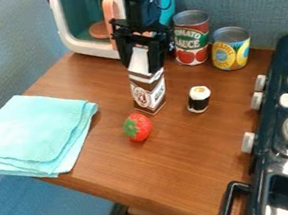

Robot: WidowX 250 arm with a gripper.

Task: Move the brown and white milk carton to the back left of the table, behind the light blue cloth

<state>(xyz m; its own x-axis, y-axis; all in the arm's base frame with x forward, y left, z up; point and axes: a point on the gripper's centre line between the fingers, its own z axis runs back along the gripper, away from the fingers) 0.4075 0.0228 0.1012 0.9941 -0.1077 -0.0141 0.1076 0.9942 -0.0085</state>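
Observation:
The black gripper hangs at the upper middle, shut on the top of a brown-and-white carton. One finger is on each side of the carton's white upper part, and they cover some of it. The carton stands upright; whether its base touches the wooden table is hard to tell. A red toy strawberry with a green leafy end lies just in front of the carton. To the carton's right is a small black-and-white sushi roll with an orange-topped end.
A folded turquoise cloth lies at the table's left edge. Behind are a white toy microwave, a tomato sauce can and a yellow-and-blue can. A dark toy stove borders the wooden table on the right.

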